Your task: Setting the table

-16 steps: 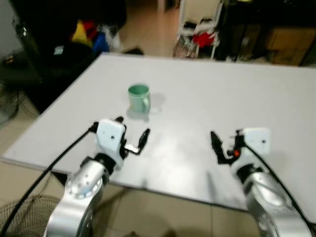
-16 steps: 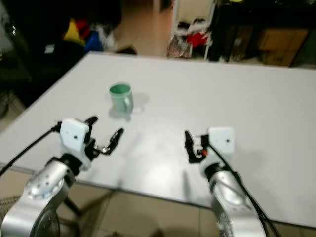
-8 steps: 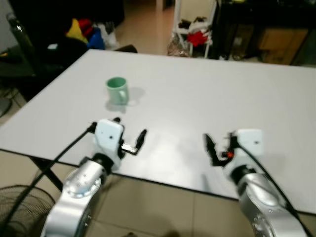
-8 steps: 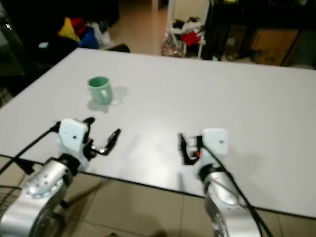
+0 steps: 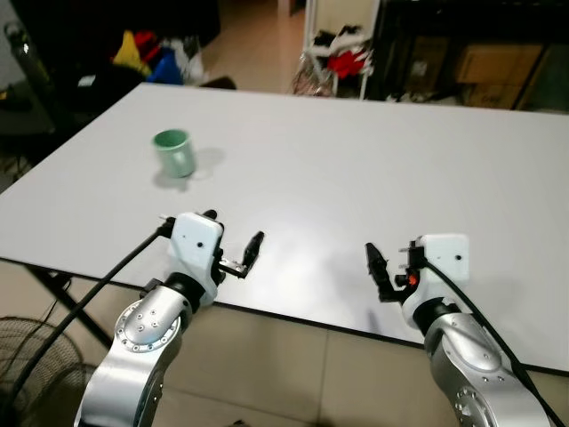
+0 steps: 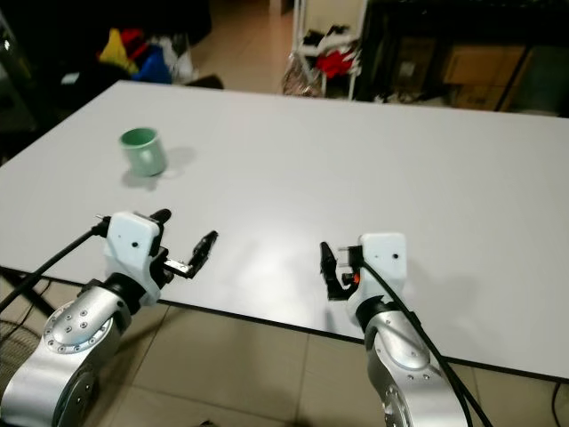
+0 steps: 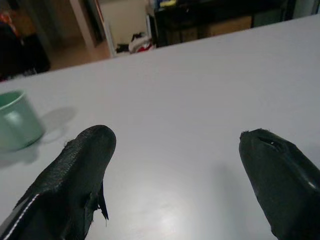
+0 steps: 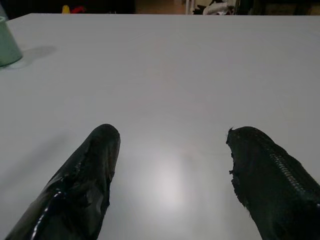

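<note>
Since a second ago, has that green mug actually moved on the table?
No. The mug keeps its spot near the table's left edge; the camera shifted.

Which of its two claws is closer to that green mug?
The left. The left gripper hovers over the table's near edge, the green mug beyond it. The right gripper is farther, off to the mug's right.

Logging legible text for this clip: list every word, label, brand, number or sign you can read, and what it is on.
None can be read.
The green mug looks plain on the side shown.
The white table carries no print.
The left gripper and right gripper show no lettering on their white housings.
The boxes and clutter behind the table are too blurred to read.
</note>
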`<state>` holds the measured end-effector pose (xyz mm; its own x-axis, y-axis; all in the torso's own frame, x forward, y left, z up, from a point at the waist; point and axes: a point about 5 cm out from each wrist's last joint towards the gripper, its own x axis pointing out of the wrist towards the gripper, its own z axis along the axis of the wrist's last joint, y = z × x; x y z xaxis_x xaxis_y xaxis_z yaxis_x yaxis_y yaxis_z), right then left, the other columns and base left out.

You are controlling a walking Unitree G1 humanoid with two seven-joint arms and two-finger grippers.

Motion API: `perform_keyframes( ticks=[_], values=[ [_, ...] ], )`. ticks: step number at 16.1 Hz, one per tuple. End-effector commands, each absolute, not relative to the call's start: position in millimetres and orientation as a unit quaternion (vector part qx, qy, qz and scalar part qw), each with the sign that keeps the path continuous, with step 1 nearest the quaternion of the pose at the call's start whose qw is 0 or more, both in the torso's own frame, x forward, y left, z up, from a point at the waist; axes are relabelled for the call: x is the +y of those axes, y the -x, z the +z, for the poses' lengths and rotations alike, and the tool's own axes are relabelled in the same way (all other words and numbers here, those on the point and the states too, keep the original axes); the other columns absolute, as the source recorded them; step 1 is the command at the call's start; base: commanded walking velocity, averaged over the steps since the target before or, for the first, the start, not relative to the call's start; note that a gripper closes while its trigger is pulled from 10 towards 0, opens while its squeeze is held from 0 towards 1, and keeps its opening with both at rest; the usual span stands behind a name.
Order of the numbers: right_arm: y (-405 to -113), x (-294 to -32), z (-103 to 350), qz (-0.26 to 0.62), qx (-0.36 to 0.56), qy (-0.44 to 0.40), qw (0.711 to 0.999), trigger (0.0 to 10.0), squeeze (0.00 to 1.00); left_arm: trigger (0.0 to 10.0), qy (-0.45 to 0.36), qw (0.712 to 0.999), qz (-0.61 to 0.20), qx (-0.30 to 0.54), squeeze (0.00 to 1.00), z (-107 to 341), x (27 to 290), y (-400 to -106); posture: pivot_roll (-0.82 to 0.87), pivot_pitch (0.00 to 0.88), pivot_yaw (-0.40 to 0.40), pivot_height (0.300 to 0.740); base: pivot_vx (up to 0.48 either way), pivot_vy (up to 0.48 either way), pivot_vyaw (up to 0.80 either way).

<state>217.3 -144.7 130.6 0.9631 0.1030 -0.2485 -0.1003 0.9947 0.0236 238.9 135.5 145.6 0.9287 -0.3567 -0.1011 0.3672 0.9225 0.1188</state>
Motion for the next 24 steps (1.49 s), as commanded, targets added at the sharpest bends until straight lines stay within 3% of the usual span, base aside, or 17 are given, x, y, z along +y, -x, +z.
perform_keyframes(
  ticks=[1, 7, 17, 24],
  values=[
    [-217.5, -146.9, 133.2, 0.051, 0.123, 0.006, 0.991, 10.0, 0.00, 10.0, -0.065, 0.979, -0.192, 0.037, 0.00, 146.8, 132.3, -238.9, 0.07, 0.000, 0.083, 0.740, 0.000, -0.292, 0.00],
    [-217.7, -141.9, 133.5, 0.093, 0.125, 0.010, 0.988, 10.0, 0.00, 10.0, -0.064, 0.980, -0.186, 0.036, 0.00, 147.3, 134.2, -241.4, 0.07, 0.000, 0.086, 0.740, 0.000, -0.048, 0.67],
    [-214.0, -143.5, 131.3, 0.086, 0.120, 0.000, 0.989, 10.0, 0.00, 10.0, -0.066, 0.983, -0.169, 0.026, 0.00, 148.1, 135.2, -251.9, 0.04, 0.000, 0.108, 0.740, 0.000, 0.000, 0.80],
    [-219.7, -144.7, 134.1, 0.098, 0.112, 0.013, 0.989, 10.0, 0.00, 10.0, -0.060, 0.987, -0.142, 0.034, 0.00, 143.7, 138.3, -247.7, 0.05, 0.000, 0.078, 0.740, 0.000, 0.000, 0.80]
  ],
)
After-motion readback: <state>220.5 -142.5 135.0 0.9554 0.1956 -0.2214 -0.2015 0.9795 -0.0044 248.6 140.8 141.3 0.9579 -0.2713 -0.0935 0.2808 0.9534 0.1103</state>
